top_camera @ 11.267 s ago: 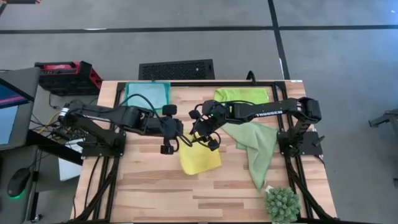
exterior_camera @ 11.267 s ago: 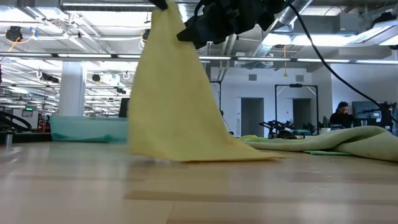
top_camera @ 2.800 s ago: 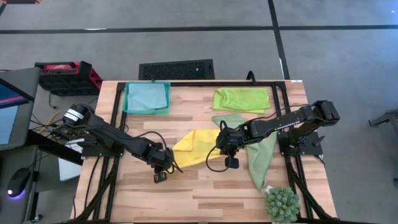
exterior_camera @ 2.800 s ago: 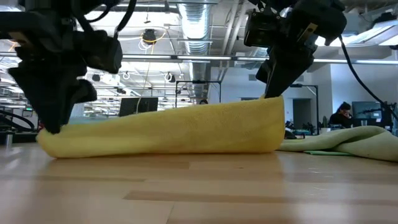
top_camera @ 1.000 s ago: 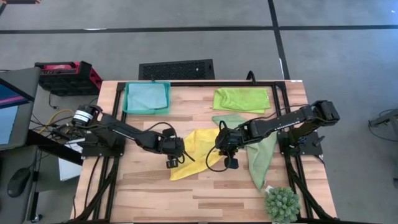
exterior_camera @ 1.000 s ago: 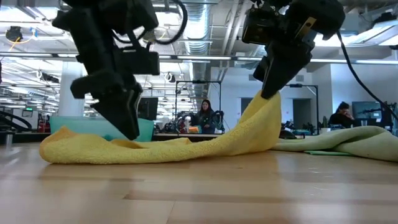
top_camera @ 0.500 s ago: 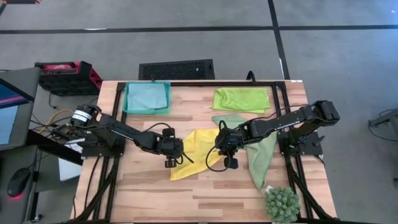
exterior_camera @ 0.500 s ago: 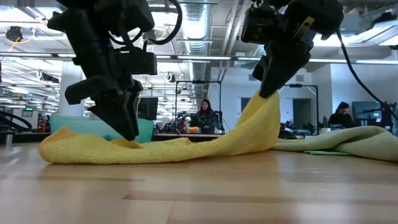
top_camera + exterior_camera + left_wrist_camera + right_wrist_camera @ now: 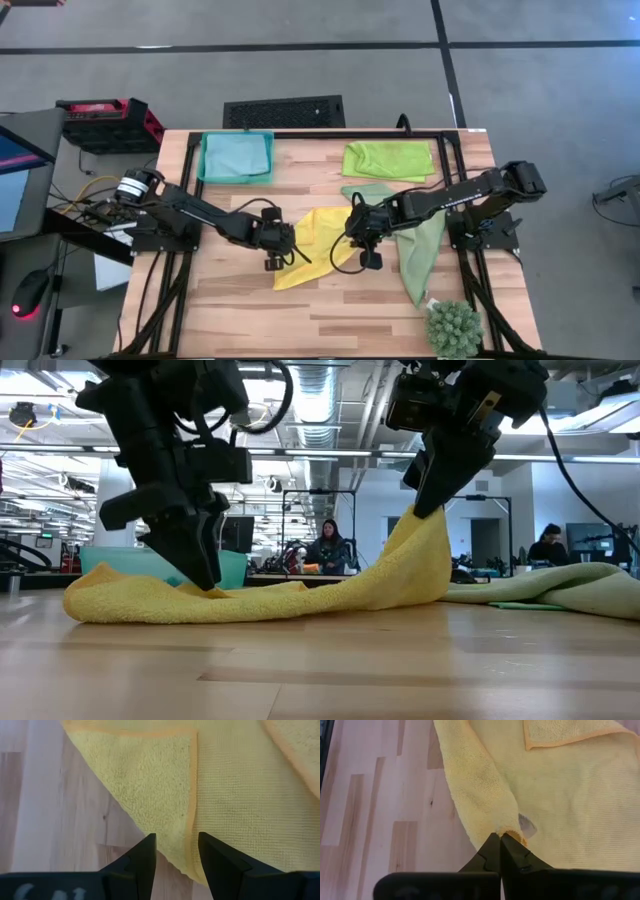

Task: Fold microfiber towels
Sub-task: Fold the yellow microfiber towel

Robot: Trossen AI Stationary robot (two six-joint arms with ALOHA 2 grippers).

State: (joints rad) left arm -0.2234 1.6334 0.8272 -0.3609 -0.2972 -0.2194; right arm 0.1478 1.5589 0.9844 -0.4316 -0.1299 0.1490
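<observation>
Yellow towel [image 9: 318, 243] lies mid tabletop [image 9: 330, 310], partly folded. R gripper [image 9: 428, 505] pinches its edge, lifted off the wood. L gripper [image 9: 176, 851] is released, fingers apart over the towel's other side, tips at the cloth. Blue towel [image 9: 236, 155] and lime towel [image 9: 388, 158] lie folded at the back edge; sage towel [image 9: 418, 240] sits rumpled beside the R arm.

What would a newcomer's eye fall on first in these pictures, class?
The yellow towel at mid-table, stretched between two dark arms. The right end effector is shut on the towel's edge and lifts it off the wood, while the left end effector stands open over the towel's other side. Next, the sage towel lying crumpled to the right.
</observation>
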